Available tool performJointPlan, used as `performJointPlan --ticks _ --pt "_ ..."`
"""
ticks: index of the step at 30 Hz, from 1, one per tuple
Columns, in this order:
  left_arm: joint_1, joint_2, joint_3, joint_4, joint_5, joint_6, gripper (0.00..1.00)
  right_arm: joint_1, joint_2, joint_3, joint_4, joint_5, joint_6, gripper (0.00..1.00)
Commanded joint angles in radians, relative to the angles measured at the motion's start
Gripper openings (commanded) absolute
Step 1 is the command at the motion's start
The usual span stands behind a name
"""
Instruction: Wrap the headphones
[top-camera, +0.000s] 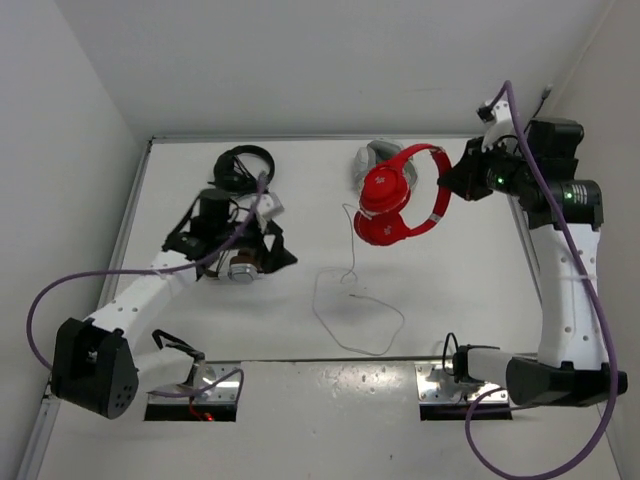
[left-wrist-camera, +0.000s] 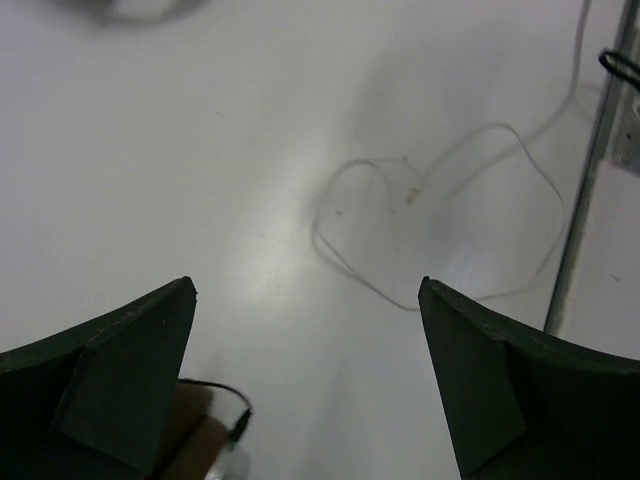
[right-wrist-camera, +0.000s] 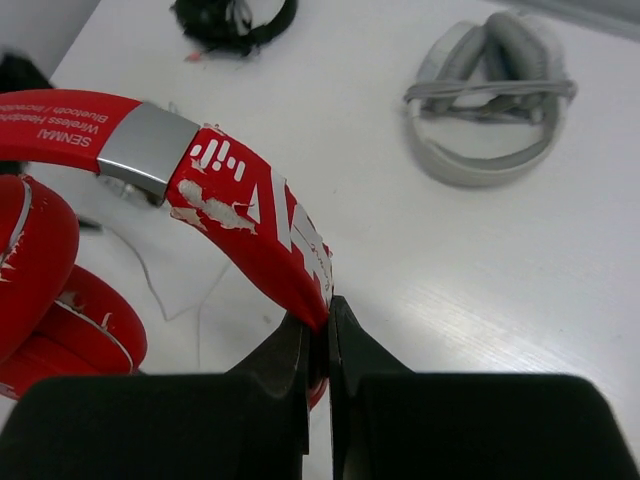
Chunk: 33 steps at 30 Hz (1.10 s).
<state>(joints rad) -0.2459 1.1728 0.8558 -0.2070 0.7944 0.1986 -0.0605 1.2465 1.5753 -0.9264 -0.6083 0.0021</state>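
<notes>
Nearest the bases, the white cable (left-wrist-camera: 318, 232) lies in a loose loop on the tabletop (top-camera: 470, 290). To its left, the left hand (left-wrist-camera: 307, 290) is spread wide and empty, with brown headphones (top-camera: 240, 268) just beside it. Farther right, the right hand (right-wrist-camera: 318, 335) is clamped on the red headphones (right-wrist-camera: 250, 215) by their band, earcups toward the middle. Beyond lie a grey headset (right-wrist-camera: 490, 100) and, far left, a black headset (top-camera: 245, 165).
</notes>
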Motion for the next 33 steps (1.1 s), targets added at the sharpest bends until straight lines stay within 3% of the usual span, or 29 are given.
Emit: performJointPlan --ticks 1,7,11,19,27,33 --pt "-0.140 -0.027 -0.058 0.202 -0.128 -0.024 1.00 -0.024 -0.087 0.031 0.138 0.041 0.127 0.00" --pt "-0.232 0.098 -0.124 0.325 -0.219 -0.024 0.97 -0.024 -0.143 0.031 0.159 0.087 0.182 0.00" --pt "-0.291 0.233 -0.063 0.325 -0.276 -0.062 0.95 -0.024 -0.153 0.031 0.141 0.087 0.191 0.00" --pt "-0.325 0.410 -0.018 0.376 -0.308 -0.106 0.92 -0.024 -0.171 0.049 0.120 0.087 0.200 0.00" --pt "-0.334 0.459 -0.027 0.386 -0.317 -0.107 0.91 -0.033 -0.171 0.078 0.110 0.087 0.200 0.00" --pt "-0.334 0.536 -0.001 0.374 -0.327 -0.145 0.77 -0.033 -0.171 0.078 0.110 0.105 0.200 0.00"
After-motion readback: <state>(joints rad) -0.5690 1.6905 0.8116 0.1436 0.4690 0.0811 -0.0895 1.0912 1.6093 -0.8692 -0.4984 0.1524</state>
